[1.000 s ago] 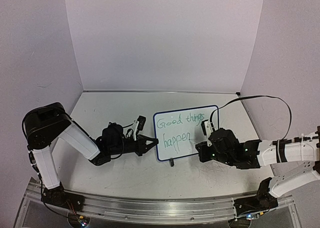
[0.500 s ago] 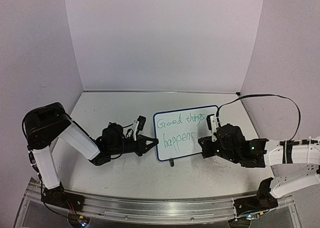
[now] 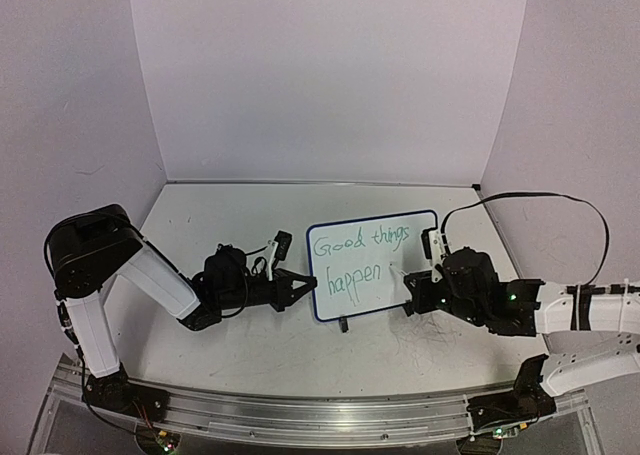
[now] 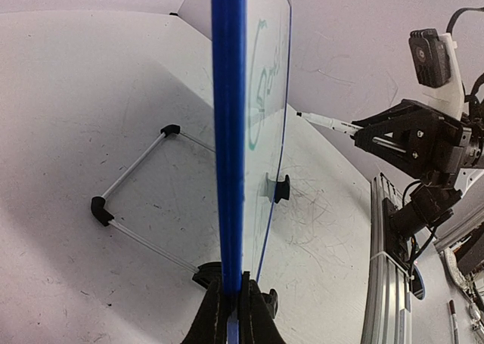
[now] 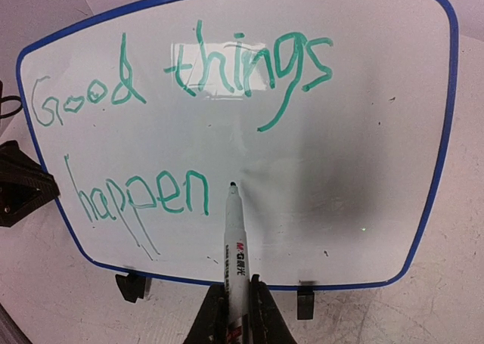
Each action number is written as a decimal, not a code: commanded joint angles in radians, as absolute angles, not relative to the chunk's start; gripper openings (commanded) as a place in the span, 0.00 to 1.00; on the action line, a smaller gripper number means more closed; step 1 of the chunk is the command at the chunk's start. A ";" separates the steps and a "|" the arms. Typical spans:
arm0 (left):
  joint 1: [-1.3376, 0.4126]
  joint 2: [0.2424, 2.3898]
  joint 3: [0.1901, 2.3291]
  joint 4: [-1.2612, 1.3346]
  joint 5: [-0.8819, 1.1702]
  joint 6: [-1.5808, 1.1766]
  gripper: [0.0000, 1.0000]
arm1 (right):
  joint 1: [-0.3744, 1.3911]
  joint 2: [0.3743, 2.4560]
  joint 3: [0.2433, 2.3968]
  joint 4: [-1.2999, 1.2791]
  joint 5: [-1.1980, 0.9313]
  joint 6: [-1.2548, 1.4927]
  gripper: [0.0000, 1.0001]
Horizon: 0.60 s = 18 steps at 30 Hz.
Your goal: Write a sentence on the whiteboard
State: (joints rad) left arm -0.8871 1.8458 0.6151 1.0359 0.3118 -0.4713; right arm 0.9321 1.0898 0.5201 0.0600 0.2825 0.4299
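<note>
The whiteboard (image 3: 398,260) stands upright mid-table, blue-framed. The sentence (image 5: 249,68) reads "Good things" in green, with "happen" on the line below. My left gripper (image 3: 308,287) is shut on the board's left edge; the left wrist view shows its jaws (image 4: 233,302) pinching the blue frame (image 4: 228,132). My right gripper (image 5: 240,306) is shut on a white marker (image 5: 235,246). The marker's dark tip sits clear of the board's surface just right of the "n" in "happen". From above, the right gripper (image 3: 413,295) is in front of the board's lower right part.
A thin wire stand (image 4: 132,200) lies on the scuffed table behind the board. Two black clip feet (image 5: 305,302) stick out under the board's lower edge. An aluminium rail (image 3: 320,415) runs along the near edge. Walls close in the table's other three sides.
My right arm has shifted to the right along the board, carrying the marker past the end of "happen". The left arm and the board have not moved.
</note>
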 commanded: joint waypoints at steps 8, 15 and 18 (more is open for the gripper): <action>-0.885 1.814 0.624 1.045 0.301 -0.460 0.00 | 0.924 1.107 0.526 0.089 0.285 0.406 0.00; -0.885 1.814 0.621 1.045 0.299 -0.459 0.00 | 0.925 1.127 0.524 0.112 0.256 0.393 0.00; -0.885 1.812 0.618 1.045 0.299 -0.457 0.00 | 0.924 1.126 0.525 0.114 0.264 0.391 0.00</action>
State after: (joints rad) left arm -0.8871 1.8458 0.6151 1.0359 0.3117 -0.4713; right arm 0.9298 1.1252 0.5201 0.0672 0.2596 0.4054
